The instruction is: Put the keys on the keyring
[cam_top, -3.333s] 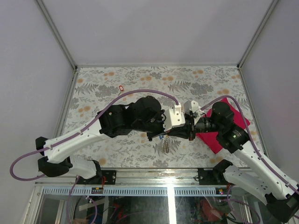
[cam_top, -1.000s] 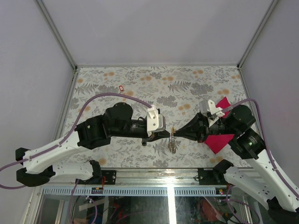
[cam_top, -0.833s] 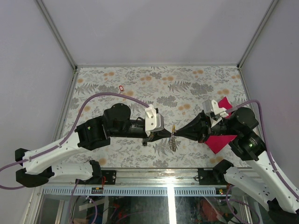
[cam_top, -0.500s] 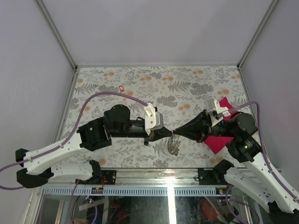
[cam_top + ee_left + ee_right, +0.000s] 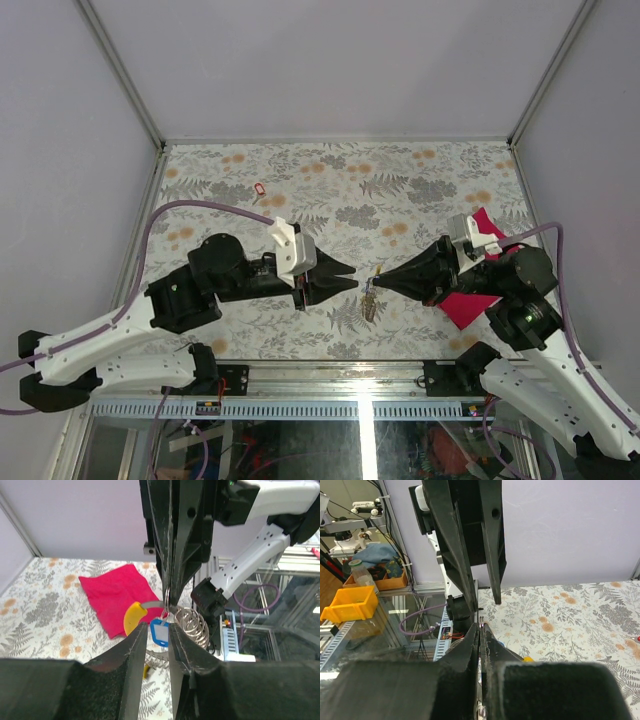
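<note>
My right gripper (image 5: 379, 284) is shut on the thin silvery keyring (image 5: 151, 603) and holds it above the table, mid-front. From the ring hang a yellow key head (image 5: 133, 619), a blue tag (image 5: 160, 632) and a coiled silvery chain (image 5: 193, 625); in the top view they form a small cluster (image 5: 370, 301). My left gripper (image 5: 352, 277) is open and empty, just left of the ring, jaws pointing at it. The red key (image 5: 260, 188) lies on the table far left-back. I cannot make out a black key.
A magenta cloth (image 5: 481, 297) lies under my right arm at the right; it also shows in the left wrist view (image 5: 112, 591). The floral tabletop (image 5: 330, 170) ends at a metal rail (image 5: 330, 367) at the front, with grey walls around.
My left gripper has let go of the ring, opened and pulled back to the left. My right gripper still holds the ring, with the keys and chain dangling under it.
</note>
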